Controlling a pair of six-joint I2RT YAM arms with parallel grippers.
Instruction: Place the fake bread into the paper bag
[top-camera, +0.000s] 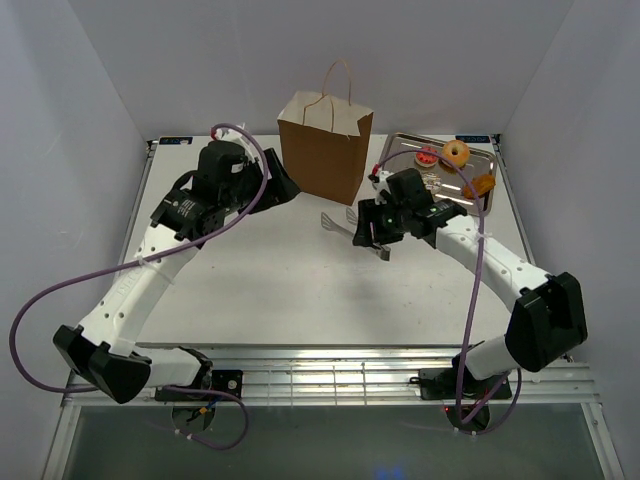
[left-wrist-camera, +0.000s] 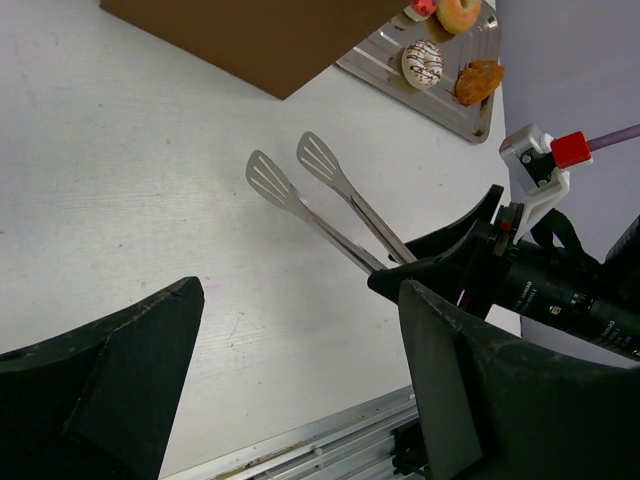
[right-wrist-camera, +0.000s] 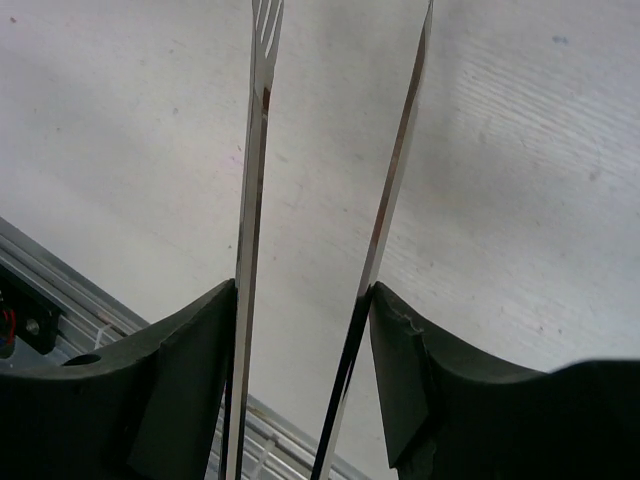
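Silver metal tongs (left-wrist-camera: 345, 190) spread, pinching nothing | right gripper (right-wrist-camera: 300, 290) grips them | toy pastries (top-camera: 456, 153) on metal tray (top-camera: 480, 150) beside brown paper bag (top-camera: 325, 155)

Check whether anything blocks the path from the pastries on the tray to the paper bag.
Nothing visible does. Bare table separates the tray of pastries from the paper bag; only its loop handles arch over the opening.
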